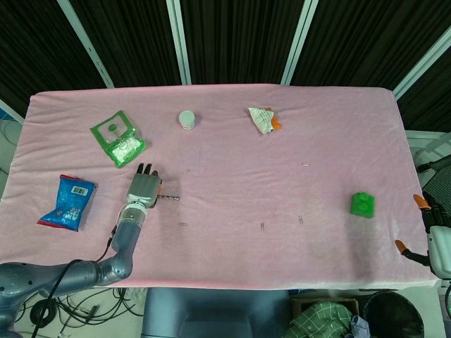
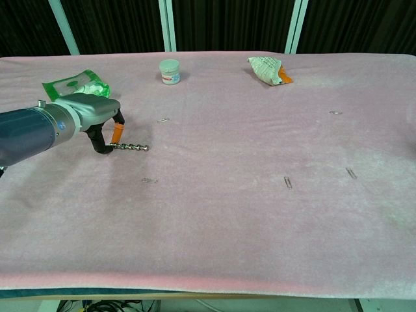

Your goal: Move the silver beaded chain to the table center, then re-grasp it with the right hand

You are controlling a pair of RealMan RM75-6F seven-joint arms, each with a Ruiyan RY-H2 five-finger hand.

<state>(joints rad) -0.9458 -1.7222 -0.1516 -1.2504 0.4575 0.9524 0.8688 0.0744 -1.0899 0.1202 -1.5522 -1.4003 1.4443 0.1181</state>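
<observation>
Lying on the pink cloth left of the table's middle, the silver beaded chain stretches rightward from your left hand, whose fingers curl down and pinch its near end against the cloth. In the head view the chain shows as a short thin line beside that hand. Your right hand sits off the table's right edge, only partly in frame, but you can tell its fingers are spread open. Around the chain lie a green packet, a blue packet, a white jar, a crumpled wrapper and, well apart, a green block.
</observation>
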